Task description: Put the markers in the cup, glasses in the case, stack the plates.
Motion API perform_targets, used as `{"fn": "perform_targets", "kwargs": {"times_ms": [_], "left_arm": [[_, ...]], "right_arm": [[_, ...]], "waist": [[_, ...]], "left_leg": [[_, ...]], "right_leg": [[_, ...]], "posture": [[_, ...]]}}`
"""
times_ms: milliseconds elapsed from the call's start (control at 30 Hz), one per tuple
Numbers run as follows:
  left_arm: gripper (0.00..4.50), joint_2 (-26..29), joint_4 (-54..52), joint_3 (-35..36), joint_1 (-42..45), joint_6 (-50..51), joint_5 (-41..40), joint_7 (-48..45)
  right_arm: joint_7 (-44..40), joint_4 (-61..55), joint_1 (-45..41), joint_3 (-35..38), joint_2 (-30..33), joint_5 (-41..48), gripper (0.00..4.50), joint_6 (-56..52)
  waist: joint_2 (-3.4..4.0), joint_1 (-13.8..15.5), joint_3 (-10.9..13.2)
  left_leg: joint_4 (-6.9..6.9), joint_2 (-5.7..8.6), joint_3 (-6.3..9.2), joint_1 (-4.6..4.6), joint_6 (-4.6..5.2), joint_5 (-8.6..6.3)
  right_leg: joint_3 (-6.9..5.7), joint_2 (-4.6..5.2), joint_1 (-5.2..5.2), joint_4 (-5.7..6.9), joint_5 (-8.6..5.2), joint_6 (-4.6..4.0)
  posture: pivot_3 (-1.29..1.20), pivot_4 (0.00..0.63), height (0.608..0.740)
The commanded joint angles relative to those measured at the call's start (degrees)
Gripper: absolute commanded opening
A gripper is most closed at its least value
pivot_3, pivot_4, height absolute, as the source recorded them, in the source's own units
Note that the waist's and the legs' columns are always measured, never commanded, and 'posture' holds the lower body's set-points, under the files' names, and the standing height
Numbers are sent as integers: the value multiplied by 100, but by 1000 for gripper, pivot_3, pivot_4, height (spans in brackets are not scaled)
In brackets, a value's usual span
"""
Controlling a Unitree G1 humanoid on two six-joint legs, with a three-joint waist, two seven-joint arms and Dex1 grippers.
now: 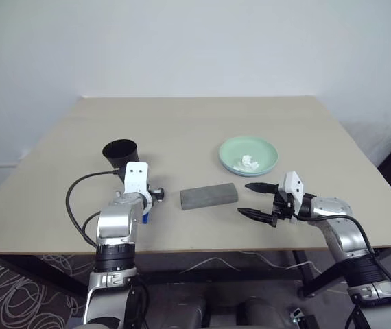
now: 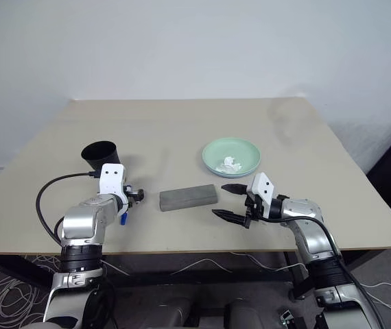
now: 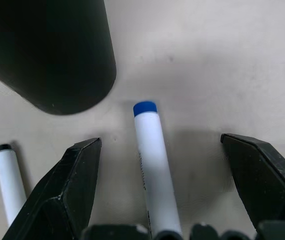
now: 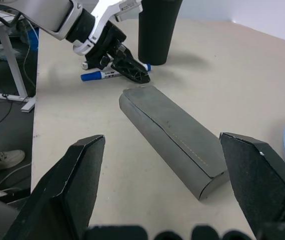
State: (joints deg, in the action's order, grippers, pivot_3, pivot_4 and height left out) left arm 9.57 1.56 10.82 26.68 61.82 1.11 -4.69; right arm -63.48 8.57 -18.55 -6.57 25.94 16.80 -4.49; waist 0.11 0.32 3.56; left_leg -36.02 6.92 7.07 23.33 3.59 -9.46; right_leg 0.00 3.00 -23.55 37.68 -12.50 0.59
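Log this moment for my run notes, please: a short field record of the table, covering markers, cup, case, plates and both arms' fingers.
markers: blue-capped one lying between the open left fingers, a black-capped one beside it
cup: black, upright, just beyond the markers
case: grey, closed, mid-table
plates: green on blue, white paper wad inside
right gripper: open, empty, near the case

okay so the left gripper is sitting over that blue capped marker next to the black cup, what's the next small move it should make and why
Probably lower a little and close. The left gripper is open, its fingers on either side of the blue-capped marker, which lies flat on the table between them, not yet gripped. The black cup stands close beyond it, so once gripped the marker has a short lift to the rim. A second marker lies outside the fingers.
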Motion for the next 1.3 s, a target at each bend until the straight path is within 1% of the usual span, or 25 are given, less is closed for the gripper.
{"fn": "perform_targets", "kwargs": {"times_ms": [33,300,333,433,533,600,633,700,767,933,1033,1100,1167,1300], "left_arm": [[3137,-100,-58,179,200,43,-110,198],[222,-166,-39,265,233,0,-242,337],[150,-162,-34,263,240,-11,-251,345],[150,-94,-72,155,250,-128,-295,244],[150,-16,-180,64,249,-467,-543,-204],[150,142,-231,-112,217,-813,-585,-489],[150,246,-246,-221,213,-1172,-585,-677],[150,519,-257,-450,265,-2352,-599,-1241],[150,685,-117,-500,365,-3286,-595,-1485],[150,940,809,-285,920,-5372,-531,-1471],[150,1072,1429,-203,1241,-6427,-453,-1330],[150,1156,1915,-137,1417,-6983,-386,-1199],[150,1187,2250,-111,1525,-7308,-399,-1142],[150,1313,3518,-37,1841,-8197,-345,-961]], "right_arm": [[46,-217,-34,108,45,60,3978,70],[58,-166,-68,117,53,51,3978,81],[59,-157,-76,117,52,49,3978,83],[64,-145,-89,111,44,43,3978,92],[74,-140,-95,104,42,39,3978,95],[83,-147,-96,100,44,40,3978,92],[87,-145,-100,100,46,41,3978,91],[97,-146,-101,96,48,38,3978,92],[102,-144,-107,90,48,33,3978,93],[106,-94,-170,83,47,18,3978,110],[102,-56,-202,86,55,10,3978,133],[105,-41,-210,92,61,8,3978,147],[102,-28,-216,97,66,10,3978,155],[127,-65,-172,102,79,9,3978,147]], "waist": [[0,0,0],[0,6,0],[0,8,0],[0,7,0],[0,7,0],[-1,4,0],[-1,2,0],[-1,3,0],[-1,4,1],[0,26,0],[-1,36,0],[-1,36,0],[-1,38,0],[-1,42,0]], "left_leg": [[0,0,0,1,0,0],[0,0,0,2,0,0],[0,0,0,2,0,0],[0,0,0,4,0,0],[0,0,1,6,0,0],[0,0,1,11,0,0],[0,1,0,12,0,0],[2,0,0,17,0,0],[7,0,-2,19,-1,0],[12,0,-5,20,0,0],[11,0,-6,20,0,0],[12,0,-6,20,0,0],[11,1,-7,20,0,0],[9,1,-7,20,0,0]], "right_leg": [[-1,1,0,0,0,0],[-4,4,1,0,-1,-1],[-4,5,2,-1,-1,-1],[-5,6,2,-1,-1,-1],[-8,6,-1,-1,-2,-3],[-8,7,-4,-2,-7,-12],[-8,7,-5,-2,-7,-12],[-6,7,-11,-4,-7,-13],[-4,7,-18,-6,-8,-13],[0,8,-21,-9,-8,-13],[-1,7,-21,-9,-7,-13],[-1,7,-21,-11,-6,-10],[-1,6,-23,-11,1,1],[-3,4,-22,-11,2,3]], "posture": [[0,0,736],[0,0,736],[0,0,736],[0,0,736],[0,0,736],[0,0,736],[0,0,736],[0,0,736],[0,0,736],[0,0,736],[0,0,736],[0,0,736],[0,0,736],[0,0,736]]}}
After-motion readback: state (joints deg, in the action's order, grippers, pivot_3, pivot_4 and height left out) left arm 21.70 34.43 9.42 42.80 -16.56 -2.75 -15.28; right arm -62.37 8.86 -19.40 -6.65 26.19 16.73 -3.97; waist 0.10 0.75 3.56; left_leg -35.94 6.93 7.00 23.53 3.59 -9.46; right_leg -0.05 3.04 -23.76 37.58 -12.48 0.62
